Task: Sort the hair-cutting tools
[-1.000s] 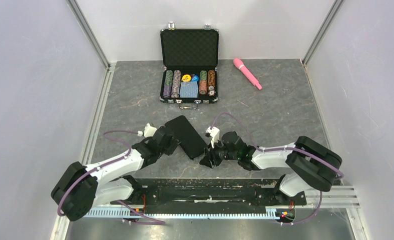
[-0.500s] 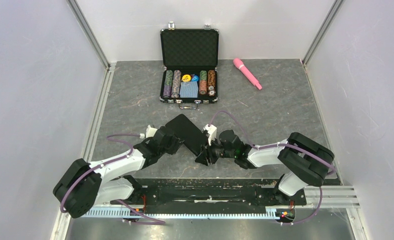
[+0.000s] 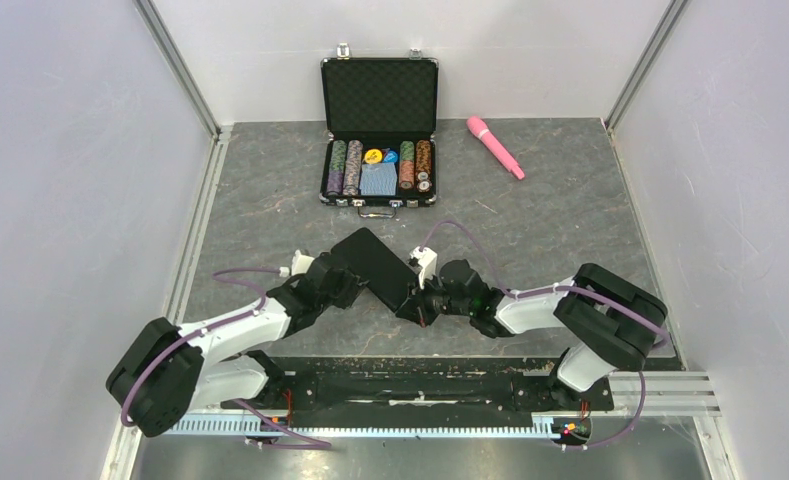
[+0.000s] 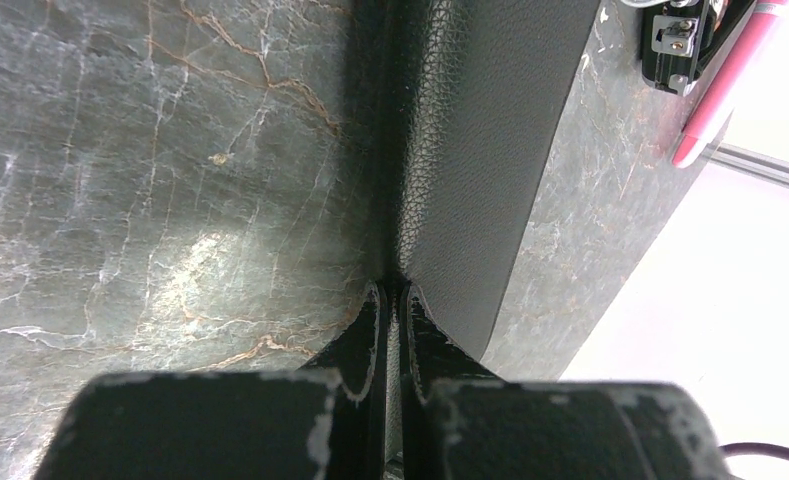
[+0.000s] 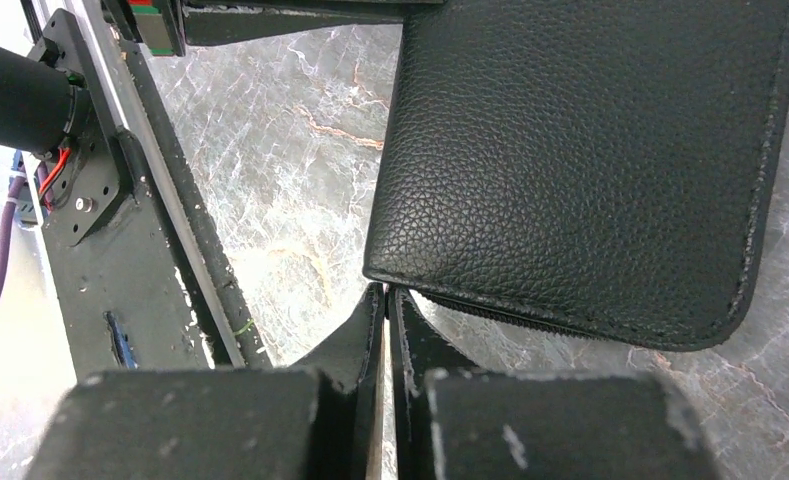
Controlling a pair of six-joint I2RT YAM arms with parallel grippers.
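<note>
On the table point(image 3: 570, 220), left hand point(image 4: 388, 300) pinches the grained black pouch point(image 3: 374, 265); right hand point(image 5: 387, 300), pressed together, touches it.

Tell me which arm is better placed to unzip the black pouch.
Right, probably: the right claw sits shut at the pouch corner beside the zipper, while the left claw just pinches another edge, steadying it.

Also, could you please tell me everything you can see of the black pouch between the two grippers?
The black pouch is a flat rectangular case with rounded corners, in pebbled leather-look material with a zip line along its edge. It lies diagonally on the grey marbled table. The left gripper and right gripper, fingers nearly together, meet its near edges; whether they pinch it is unclear.
</note>
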